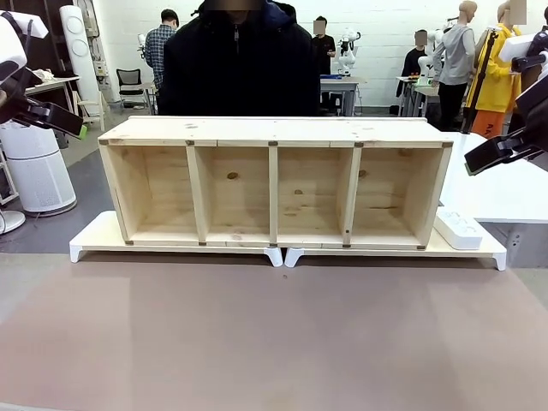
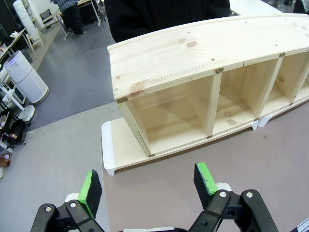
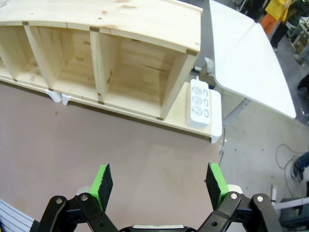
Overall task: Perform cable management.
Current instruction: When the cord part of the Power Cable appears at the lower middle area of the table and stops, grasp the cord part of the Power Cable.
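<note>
The cable is out of view. A wooden shelf unit with several open compartments stands on two white risers at the middle of the table; its compartments look bare. My left gripper hangs open above the table's left front, facing the shelf's left end. It holds nothing. My right gripper is open too, with nothing between its pads, above the table before the shelf's right end. In the front view the left gripper and the right gripper are raised at the picture's sides.
A white power strip lies on the right riser beside the shelf's right end. A person in a dark jacket stands behind the shelf. The brown mat spreads in front. A white side table stands to the right.
</note>
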